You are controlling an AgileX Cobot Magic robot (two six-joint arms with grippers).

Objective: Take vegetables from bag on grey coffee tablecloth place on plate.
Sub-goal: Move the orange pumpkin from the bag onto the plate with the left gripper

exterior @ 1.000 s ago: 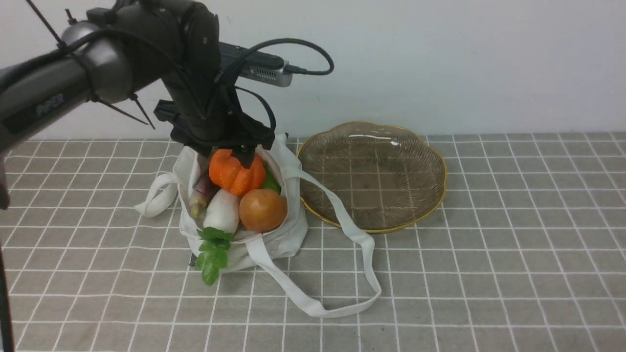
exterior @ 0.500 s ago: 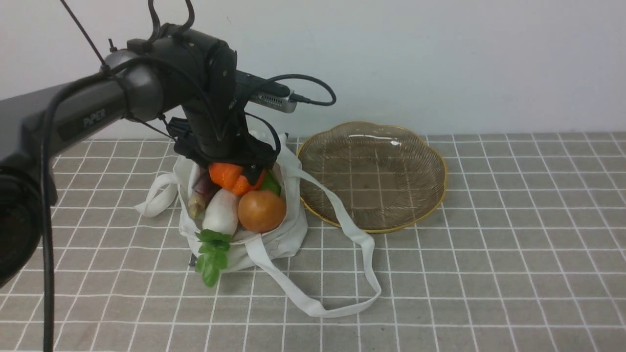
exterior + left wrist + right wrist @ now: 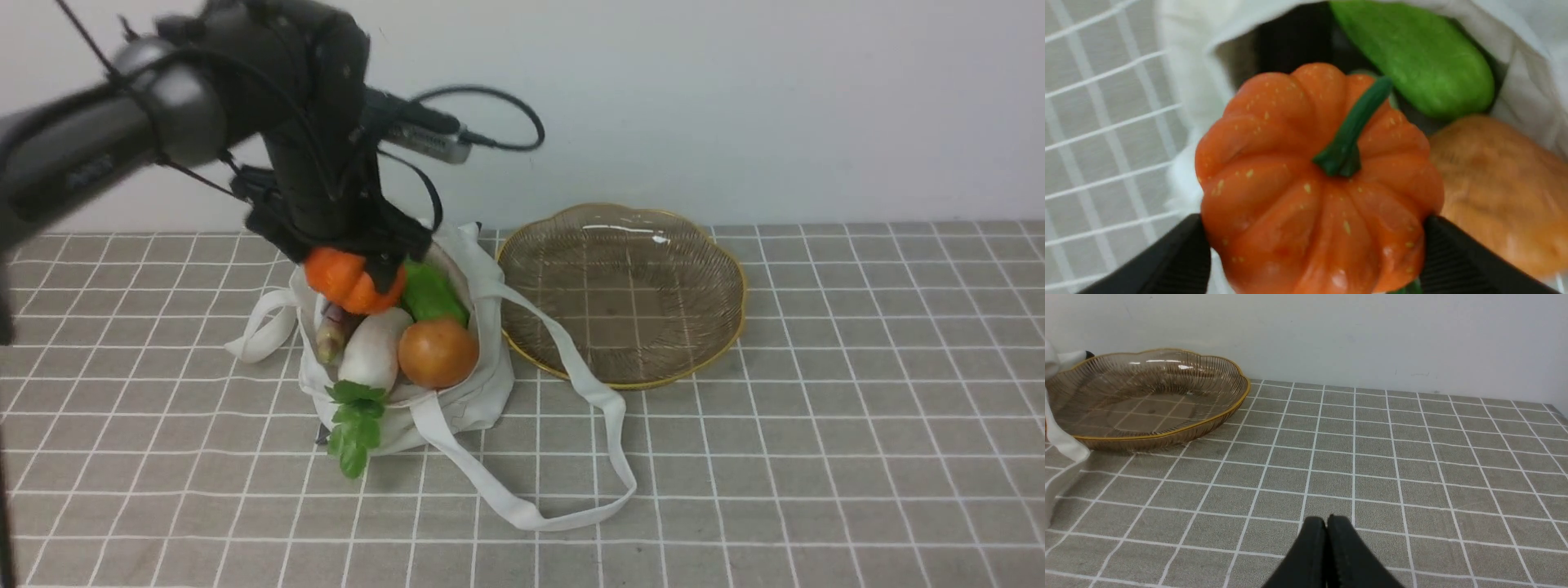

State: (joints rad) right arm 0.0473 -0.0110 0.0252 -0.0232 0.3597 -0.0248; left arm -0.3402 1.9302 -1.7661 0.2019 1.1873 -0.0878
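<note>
My left gripper (image 3: 357, 278) is shut on the ribbed orange pumpkin (image 3: 336, 276) and holds it just above the mouth of the off-white bag (image 3: 457, 400). In the left wrist view both black fingers (image 3: 1453, 261) press the sides of the pumpkin (image 3: 1298, 183). Still inside the bag are the green gourd (image 3: 430, 296), tomato (image 3: 438, 351), white radish (image 3: 371, 347) and purple eggplant (image 3: 333, 331). The glass plate (image 3: 718, 327) lies to the right of the bag with nothing on it. My right gripper (image 3: 1327, 523) is shut over bare tablecloth (image 3: 1412, 457).
A long bag strap (image 3: 571, 384) loops across the cloth in front of the plate, and another strap (image 3: 257, 331) lies at the bag's left. The radish's green leaves (image 3: 353, 429) hang over the bag's front. A white wall (image 3: 735, 98) stands close behind the plate.
The left gripper dipped lower onto the pumpkin, then came up and shifted left with it. The green gourd underneath now shows more.
</note>
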